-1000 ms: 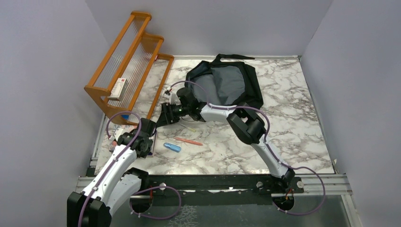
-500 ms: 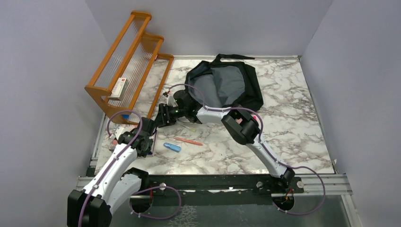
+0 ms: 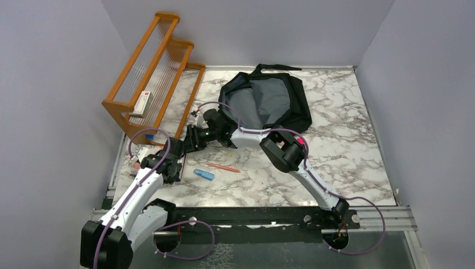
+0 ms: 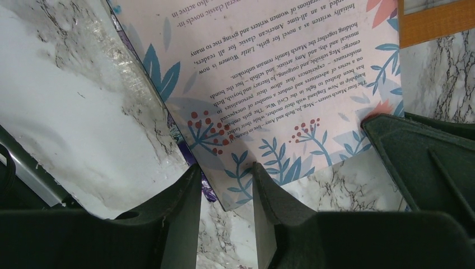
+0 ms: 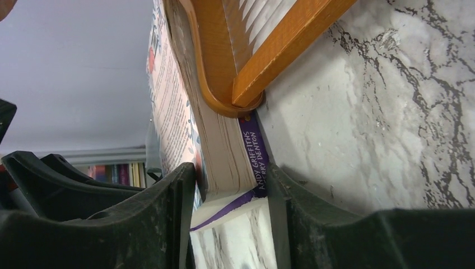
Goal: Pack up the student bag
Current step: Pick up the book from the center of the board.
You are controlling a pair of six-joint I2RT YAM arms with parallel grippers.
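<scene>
At the foot of the wooden rack (image 5: 224,84), well apart from the open student bag (image 3: 266,101) at the back, my right claw (image 5: 231,171) straddles two books (image 5: 221,140), grip unclear, so pulling could snag that foot.

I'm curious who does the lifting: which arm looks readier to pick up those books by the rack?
Right, probably. The right gripper straddles the books edge-on, ready to pinch; the left gripper only faces the flat cover.
</scene>
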